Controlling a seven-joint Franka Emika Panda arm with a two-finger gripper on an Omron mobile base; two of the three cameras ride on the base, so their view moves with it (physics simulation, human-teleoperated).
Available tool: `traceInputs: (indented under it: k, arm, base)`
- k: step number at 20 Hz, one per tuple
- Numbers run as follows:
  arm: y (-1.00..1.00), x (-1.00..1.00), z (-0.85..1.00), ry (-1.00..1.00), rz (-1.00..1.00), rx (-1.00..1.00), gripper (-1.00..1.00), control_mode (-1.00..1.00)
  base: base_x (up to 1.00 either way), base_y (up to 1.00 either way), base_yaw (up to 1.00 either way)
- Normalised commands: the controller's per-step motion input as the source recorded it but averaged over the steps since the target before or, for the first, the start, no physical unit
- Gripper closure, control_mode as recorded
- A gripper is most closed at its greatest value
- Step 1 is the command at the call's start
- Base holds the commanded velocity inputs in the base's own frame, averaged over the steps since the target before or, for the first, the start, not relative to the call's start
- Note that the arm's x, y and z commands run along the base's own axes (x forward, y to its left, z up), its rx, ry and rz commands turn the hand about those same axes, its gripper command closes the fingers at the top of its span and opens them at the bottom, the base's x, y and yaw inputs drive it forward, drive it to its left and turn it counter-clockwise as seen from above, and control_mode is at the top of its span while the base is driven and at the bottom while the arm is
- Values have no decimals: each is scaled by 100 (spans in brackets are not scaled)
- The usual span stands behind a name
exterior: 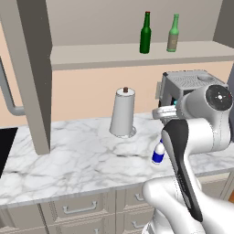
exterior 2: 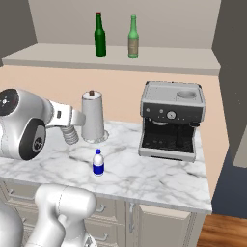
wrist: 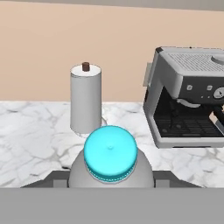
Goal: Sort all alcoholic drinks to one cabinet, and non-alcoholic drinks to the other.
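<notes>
In the hand view a clear stubby bottle with a pale teal cap (wrist: 109, 152) sits close up, with my gripper (wrist: 110, 177) shut on its body. That non-alcoholic drink (exterior 2: 71, 135) hangs above the counter, in front of the paper towel roll. The white blue-labelled bottle (exterior: 158, 153) (exterior 2: 98, 163) stands upright on the marble counter (exterior 2: 144, 176). The two alcoholic drinks, a dark green bottle (exterior: 145, 34) (exterior 2: 100, 36) and a paler olive-green one (exterior: 172, 34) (exterior 2: 133, 37), stand side by side on the open cabinet's shelf (exterior 2: 62, 54).
A paper towel roll (exterior: 123, 114) (exterior 2: 93, 118) (wrist: 85, 98) stands at the back of the counter. To the right of it a coffee machine (exterior 2: 171, 120) (wrist: 188, 96) sits against the wall. A cabinet side panel (exterior: 34, 73) drops to the counter at the left.
</notes>
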Motion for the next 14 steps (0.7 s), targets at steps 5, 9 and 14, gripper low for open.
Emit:
traceInputs:
  k: [5,9,14]
  arm:
    - [0,0,0,0,0,0,100,100]
    - [0,0,0,0,0,0,100,100]
    - [0,0,0,0,0,0,100,100]
  base:
    - [-36,0,0]
    - [-50,0,-1]
    - [-60,0,-2]
